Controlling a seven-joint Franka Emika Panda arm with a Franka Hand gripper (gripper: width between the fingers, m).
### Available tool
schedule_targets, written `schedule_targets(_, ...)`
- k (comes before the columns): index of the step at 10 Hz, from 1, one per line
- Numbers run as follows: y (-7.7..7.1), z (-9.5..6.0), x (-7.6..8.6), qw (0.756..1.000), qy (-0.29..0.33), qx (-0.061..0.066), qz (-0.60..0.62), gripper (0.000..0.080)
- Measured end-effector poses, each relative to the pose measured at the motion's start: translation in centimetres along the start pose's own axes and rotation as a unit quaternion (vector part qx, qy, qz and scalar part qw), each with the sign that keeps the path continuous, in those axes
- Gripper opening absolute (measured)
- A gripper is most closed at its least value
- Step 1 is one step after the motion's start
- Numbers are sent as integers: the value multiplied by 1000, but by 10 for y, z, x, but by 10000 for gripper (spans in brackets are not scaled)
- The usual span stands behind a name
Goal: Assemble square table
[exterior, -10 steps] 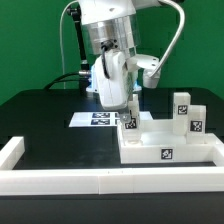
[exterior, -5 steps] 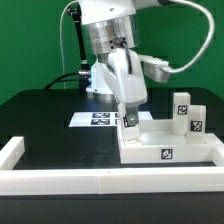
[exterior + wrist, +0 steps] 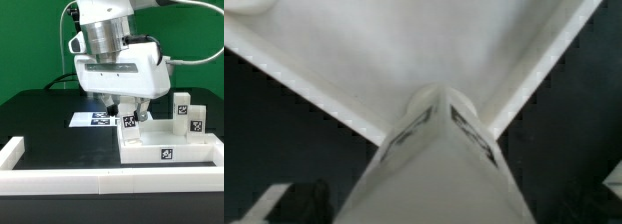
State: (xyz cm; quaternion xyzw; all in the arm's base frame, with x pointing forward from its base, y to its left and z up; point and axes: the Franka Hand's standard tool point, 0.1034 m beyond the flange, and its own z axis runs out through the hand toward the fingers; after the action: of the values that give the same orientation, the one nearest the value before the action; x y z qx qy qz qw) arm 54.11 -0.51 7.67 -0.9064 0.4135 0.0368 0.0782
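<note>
1. The exterior view is evenly and brightly lit, with no hard shadows on the black table (image 3: 50, 125).
2. White parts there run close to overexposed; the slab (image 3: 170, 150) shows little surface detail.
3. Resolution is low, so the tags read as coarse blocks.
4. The wrist view is soft and out of focus throughout.
5. Its leg post (image 3: 438, 160) is blurred, with a pale, washed-out glare on the white behind it.
</note>
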Motion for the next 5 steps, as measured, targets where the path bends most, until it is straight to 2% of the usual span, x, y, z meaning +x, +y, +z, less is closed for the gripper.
schedule_targets(2, -5, -4, -4, 995, 10, 3, -100, 648)
schedule_targets(5, -2, -4, -8, 981, 12, 2, -196, 648)
